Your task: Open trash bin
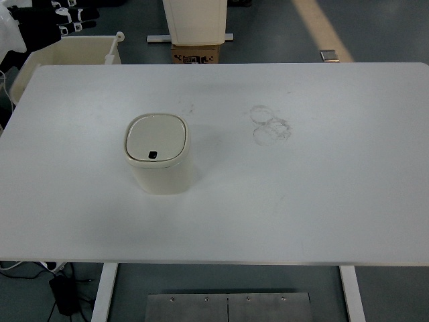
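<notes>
White tabletop (pixel 322 201), matte and smooth, carries faint ring scuffs (pixel 270 125) right of centre. Your trash bin (pixel 158 162) stands left of centre: cream plastic, rounded-square body, its lid (pixel 155 137) flat and shut, with a small dark button (pixel 153 155) at the lid's near edge. Your left hand is in frame at upper left, open; your right hand is out of frame. A cream tub (pixel 67 54) sits beyond the table at upper left, your left hand above it. Judgement: opening has not begun; your next move calls for bringing a fingertip down onto that button.
</notes>
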